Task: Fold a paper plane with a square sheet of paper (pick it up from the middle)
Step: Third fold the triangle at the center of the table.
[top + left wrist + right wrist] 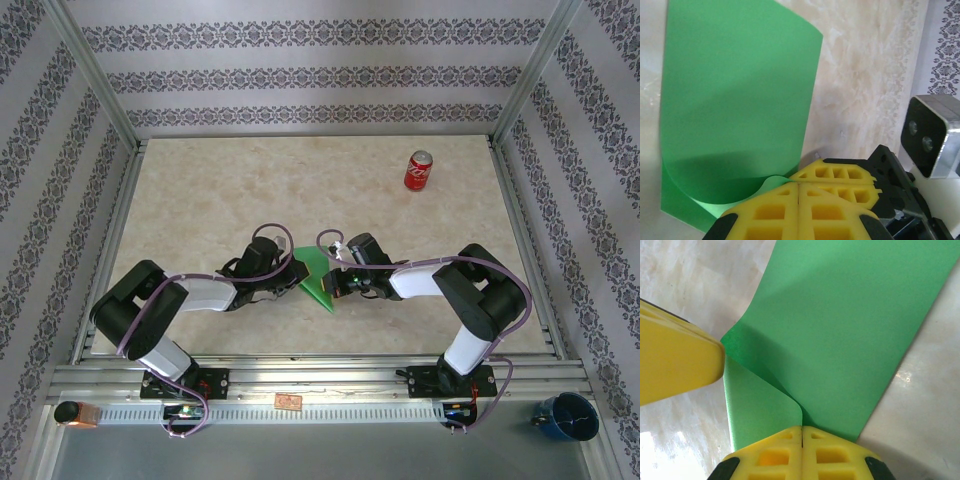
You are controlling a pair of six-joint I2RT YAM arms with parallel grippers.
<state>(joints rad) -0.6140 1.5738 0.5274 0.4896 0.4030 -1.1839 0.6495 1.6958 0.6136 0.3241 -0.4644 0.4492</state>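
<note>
Patterned walls [300,75] close in a beige marbled table [200,190], with a red can [418,171] standing well off at the far right. The paper [318,277] lies in the near middle of the table, between the two arms, and from above it shows as a green wedge.

The left gripper [292,284] and right gripper [336,285] meet at the paper from either side, almost tip to tip.

On the left wrist view, the left gripper [798,186] has its yellow jaws pressed together. The paper [735,100] is bent over itself in a soft loop. Its lower layer is flat on the table, and its upper layer curls down into the jaw tips, which seem to pinch it. The right gripper's fingers [840,174] sit just beside them.

On the right wrist view, the right gripper [801,429] is also closed, clamped on the paper [850,325] where one layer rolls over the other. A left finger [680,360] touches the corner of that same roll. The fold is rounded, not pressed into a crease.
</note>
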